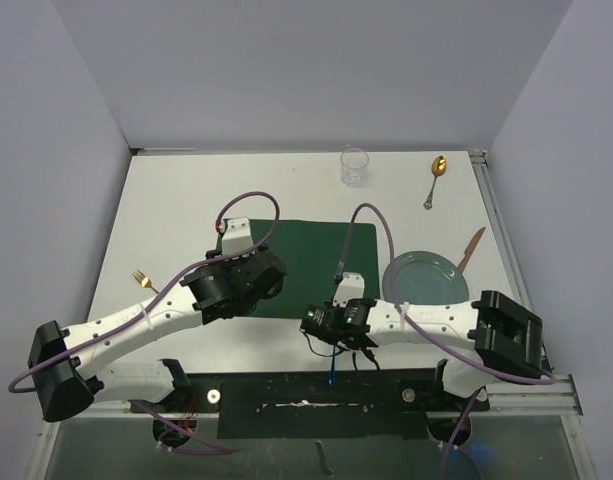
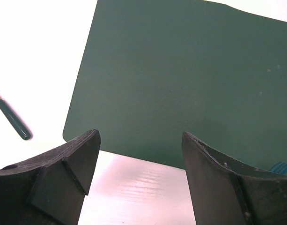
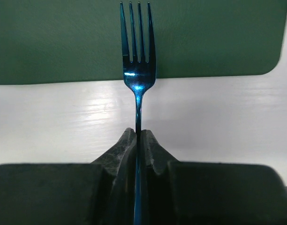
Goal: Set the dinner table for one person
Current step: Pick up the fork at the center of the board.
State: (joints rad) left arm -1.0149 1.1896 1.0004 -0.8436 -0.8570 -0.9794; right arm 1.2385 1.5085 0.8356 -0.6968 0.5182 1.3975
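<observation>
My right gripper (image 3: 137, 136) is pinched fully together on the thin handle of the blue fork (image 3: 137, 70). The tines point straight ahead of my fingertips, and their tips reach over the near edge of the green placemat (image 3: 63, 42). The white dinner table (image 3: 227, 117) lies beneath the fork. I cannot tell whether the fork has left the surface yet.

My left gripper (image 2: 138, 140) is spread wide and holds nothing. It hangs over the near left corner of the mat, and a green-handled utensil (image 2: 12, 119) lies off to its left.

I judge this to be the fork step, with the grasp made and the carry not begun. The plate (image 1: 423, 280) sits off to the right of my right wrist, beside the mat rather than on it. The knife (image 1: 471, 250) is beyond the plate. The spoon (image 1: 436, 178) and glass (image 1: 354, 166) are far ahead.

Next I need a small lift straight up. Then I need to carry the fork forward and right to lay it along the mat's right side, tines away from me, keeping clear of my left arm.
</observation>
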